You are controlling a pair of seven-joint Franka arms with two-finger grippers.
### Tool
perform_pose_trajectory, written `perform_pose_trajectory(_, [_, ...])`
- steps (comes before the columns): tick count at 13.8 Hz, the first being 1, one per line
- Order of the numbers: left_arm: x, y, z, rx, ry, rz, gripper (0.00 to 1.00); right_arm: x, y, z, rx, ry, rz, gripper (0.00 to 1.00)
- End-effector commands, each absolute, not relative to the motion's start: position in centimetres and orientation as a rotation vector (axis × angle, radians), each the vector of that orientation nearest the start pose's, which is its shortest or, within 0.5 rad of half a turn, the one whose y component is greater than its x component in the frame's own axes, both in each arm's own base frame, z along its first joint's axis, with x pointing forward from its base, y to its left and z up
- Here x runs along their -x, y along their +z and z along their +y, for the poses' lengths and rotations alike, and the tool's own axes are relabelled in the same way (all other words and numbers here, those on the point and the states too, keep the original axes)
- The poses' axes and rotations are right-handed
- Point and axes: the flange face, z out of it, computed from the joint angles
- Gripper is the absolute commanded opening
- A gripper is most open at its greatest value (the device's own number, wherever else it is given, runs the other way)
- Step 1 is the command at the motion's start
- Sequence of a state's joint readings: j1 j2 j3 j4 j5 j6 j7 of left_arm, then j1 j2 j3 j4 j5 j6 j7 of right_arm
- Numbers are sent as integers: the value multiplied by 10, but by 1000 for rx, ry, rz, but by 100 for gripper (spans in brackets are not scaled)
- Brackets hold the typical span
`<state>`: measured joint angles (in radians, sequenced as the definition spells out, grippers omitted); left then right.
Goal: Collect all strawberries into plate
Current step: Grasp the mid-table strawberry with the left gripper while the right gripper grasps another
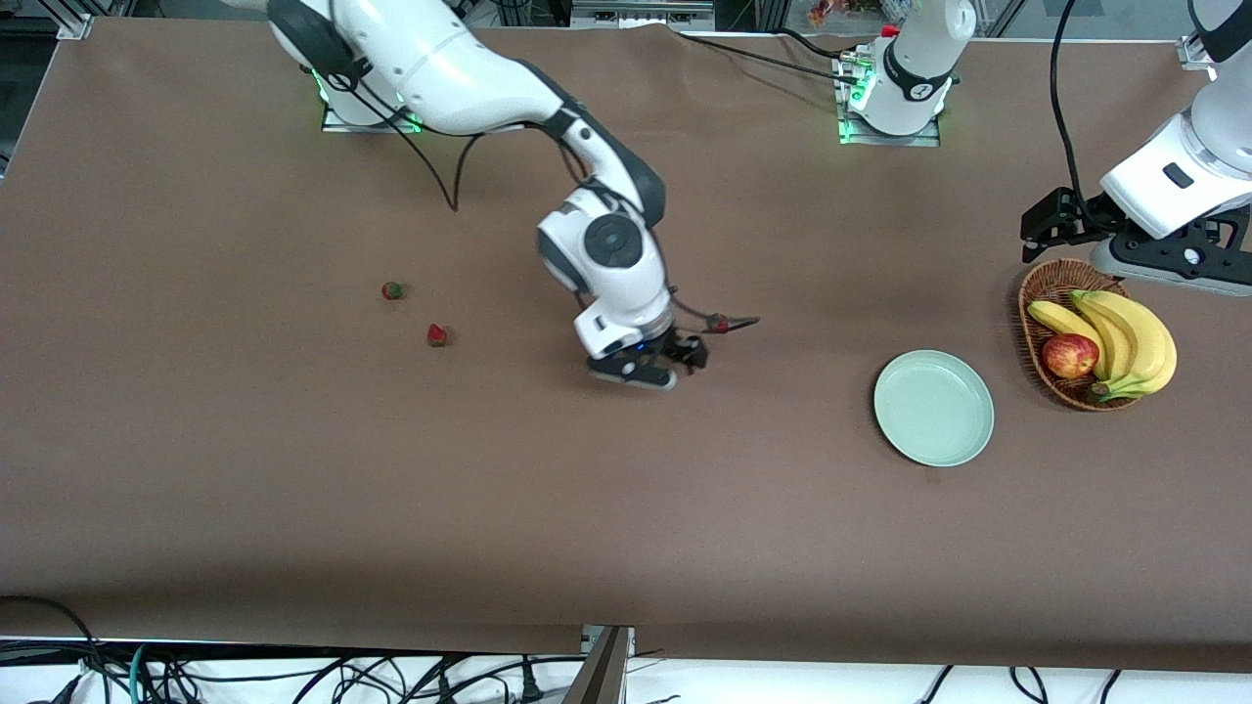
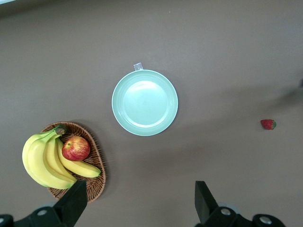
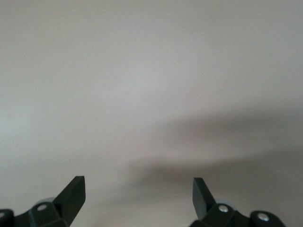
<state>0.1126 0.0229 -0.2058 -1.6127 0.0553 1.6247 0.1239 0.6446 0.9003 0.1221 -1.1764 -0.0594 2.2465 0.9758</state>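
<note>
Three strawberries lie on the brown table: one (image 1: 719, 323) close beside my right gripper (image 1: 688, 354), and two (image 1: 392, 289) (image 1: 437, 335) toward the right arm's end. The mint-green plate (image 1: 934, 407) holds nothing. My right gripper is open and empty, low over the table's middle; its wrist view (image 3: 137, 194) shows only bare table. My left gripper (image 1: 1051, 227) is open and empty, up over the basket's edge, and that arm waits. The left wrist view (image 2: 137, 203) shows the plate (image 2: 145, 102) and one strawberry (image 2: 268, 124).
A brown wicker basket (image 1: 1039, 293) with bananas (image 1: 1125, 337) and a red apple (image 1: 1069, 355) stands beside the plate toward the left arm's end; it also shows in the left wrist view (image 2: 94, 175). A thin cable (image 1: 738, 321) hangs by the right gripper.
</note>
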Motion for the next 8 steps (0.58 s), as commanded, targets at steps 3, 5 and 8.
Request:
perform_pose_trajectory(3, [-560,599,-43,3070,-1,344,100,-624,319,413,3148,64,-5,100])
perform_pose_trajectory(5, [-560,599,-44,3070,-1,346,100,-645,332,356,3205,140,-55,100])
perform_pose_trajectory(8, [-565,592,-53,3071,19,370,100,-661,336,291,3245,284,-166,100])
